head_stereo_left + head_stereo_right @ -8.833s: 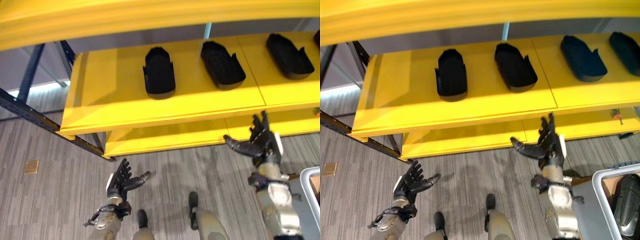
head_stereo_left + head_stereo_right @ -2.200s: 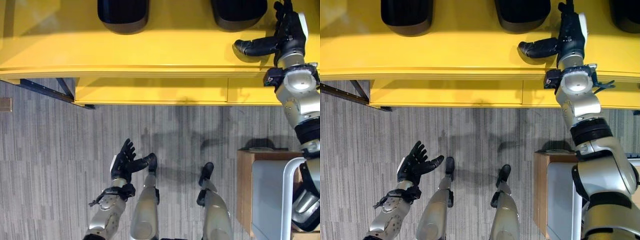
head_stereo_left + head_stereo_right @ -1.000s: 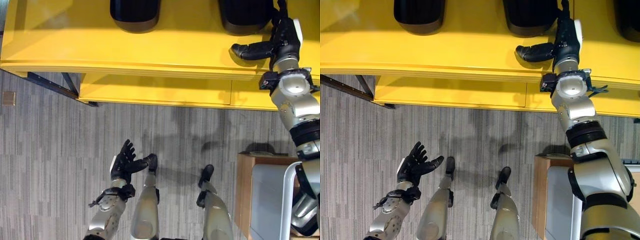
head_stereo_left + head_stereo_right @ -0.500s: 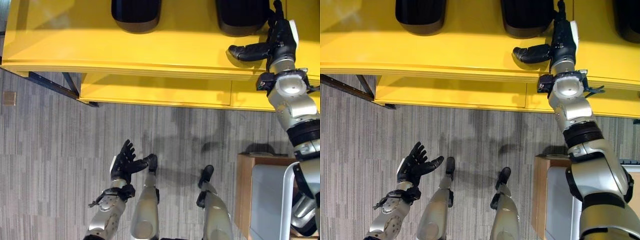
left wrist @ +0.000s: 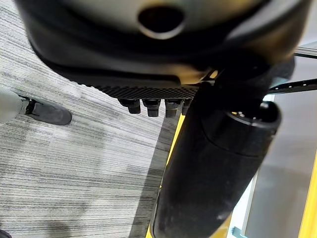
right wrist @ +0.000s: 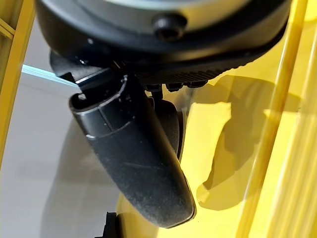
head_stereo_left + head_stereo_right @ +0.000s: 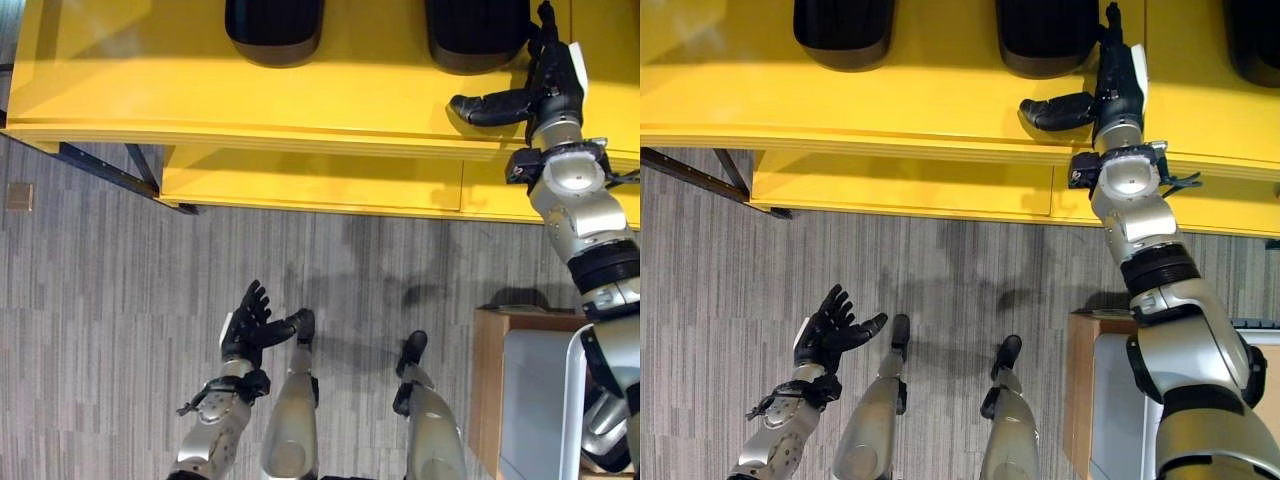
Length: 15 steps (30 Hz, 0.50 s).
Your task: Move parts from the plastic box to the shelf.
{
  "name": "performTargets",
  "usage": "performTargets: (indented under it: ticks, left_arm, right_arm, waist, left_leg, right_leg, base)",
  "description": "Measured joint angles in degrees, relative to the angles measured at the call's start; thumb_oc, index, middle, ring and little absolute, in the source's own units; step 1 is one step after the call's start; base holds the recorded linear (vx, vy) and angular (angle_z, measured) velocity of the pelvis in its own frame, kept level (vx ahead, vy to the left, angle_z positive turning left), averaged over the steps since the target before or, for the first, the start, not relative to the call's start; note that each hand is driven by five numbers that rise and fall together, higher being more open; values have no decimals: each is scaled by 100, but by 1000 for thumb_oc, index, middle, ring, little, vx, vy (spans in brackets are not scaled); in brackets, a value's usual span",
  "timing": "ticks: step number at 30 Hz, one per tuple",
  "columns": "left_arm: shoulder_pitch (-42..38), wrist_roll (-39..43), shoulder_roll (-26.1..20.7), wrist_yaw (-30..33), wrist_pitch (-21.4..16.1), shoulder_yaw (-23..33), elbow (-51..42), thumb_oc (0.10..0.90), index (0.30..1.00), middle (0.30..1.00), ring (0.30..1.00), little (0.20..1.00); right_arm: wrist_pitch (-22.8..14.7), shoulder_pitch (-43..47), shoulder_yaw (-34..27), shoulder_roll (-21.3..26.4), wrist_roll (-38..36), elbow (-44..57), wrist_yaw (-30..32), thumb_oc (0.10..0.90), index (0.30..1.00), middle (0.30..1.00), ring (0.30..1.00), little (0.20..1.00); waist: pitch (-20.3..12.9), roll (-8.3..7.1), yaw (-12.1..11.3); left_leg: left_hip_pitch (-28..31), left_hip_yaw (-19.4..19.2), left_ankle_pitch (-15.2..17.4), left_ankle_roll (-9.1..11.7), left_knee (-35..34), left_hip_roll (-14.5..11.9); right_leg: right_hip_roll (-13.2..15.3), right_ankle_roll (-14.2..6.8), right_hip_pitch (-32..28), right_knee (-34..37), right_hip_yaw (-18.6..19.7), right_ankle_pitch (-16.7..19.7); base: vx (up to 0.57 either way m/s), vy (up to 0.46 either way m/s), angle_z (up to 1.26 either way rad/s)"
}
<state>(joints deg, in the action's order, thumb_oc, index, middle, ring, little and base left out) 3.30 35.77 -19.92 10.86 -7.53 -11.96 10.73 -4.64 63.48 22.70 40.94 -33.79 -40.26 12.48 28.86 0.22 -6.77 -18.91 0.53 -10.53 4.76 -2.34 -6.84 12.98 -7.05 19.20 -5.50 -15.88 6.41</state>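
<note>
- Dark and splayed, the right hand (image 7: 1112,88) was stretched up over the front of the yellow shelf (image 7: 890,100), fingers straight, thumb stuck out sideways, nothing held in it.
- Its fingertips lay right beside one black part (image 7: 1048,35) that sat on the shelf; they were still nudging it to the left.
- Another black part (image 7: 843,28) sat further along to the robot's left on the same board, and the edge of a third part (image 7: 1254,30) showed off to the right (so at least three looked delivered).
- Down low, the left hand (image 7: 246,331) hung open over the grey carpet (image 7: 100,300), fingers relaxed and empty.
- By the robot's right side stood the plastic box (image 7: 540,400); I could not see into it from there.
- My guess was that this placement was not quite done and the next step would be a trip back to the box, if any parts were left.
</note>
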Motion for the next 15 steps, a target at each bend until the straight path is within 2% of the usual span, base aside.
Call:
performTargets:
  ticks: [6, 9, 11, 15]
  left_arm:
    - [2, 0, -2, 0, 0, 2, 0, 900, 1000, 1000, 1000, 1000]
    - [8, -2, -6, 3, 3, 23, 0, 900, 1000, 1000, 1000, 1000]
    - [16, -6, -7, 12, 5, 78, 1, 900, 1000, 1000, 1000, 1000]
    - [-8, -11, -22, 14, 7, 123, -19, 900, 1000, 1000, 1000, 1000]
  right_arm:
    - [21, -1, -1, 0, 2, 0, 1, 900, 1000, 1000, 1000, 1000]
    - [80, -1, -3, 17, 246, 77, 107, 900, 1000, 1000, 1000, 1000]
    - [196, -117, -8, 69, 476, 485, 259, 900, 1000, 1000, 1000, 1000]
    - [186, -317, -57, 106, 974, 1119, 422, 900, 1000, 1000, 1000, 1000]
  waist:
    - [0, 0, 0]
    - [7, -13, 10]
    - [17, -32, 40]
    - [21, -39, 42]
  left_leg:
    - [14, 0, 0, 0, 3, 0]
    - [33, -1, -1, 1, 4, 1]
    - [54, 0, 0, 1, 2, -1]
    - [116, -8, 1, 1, -5, 1]
  right_leg:
    - [0, 0, -26, 0, -16, 0]
    - [0, 0, -43, 0, -16, 0]
    - [-1, 0, -68, 9, -17, 0]
    - [0, -1, -127, 18, -11, 0]
  base:
    - [0, 0, 0]
    - [0, 0, 0]
    - [0, 0, 0]
    - [0, 0, 0]
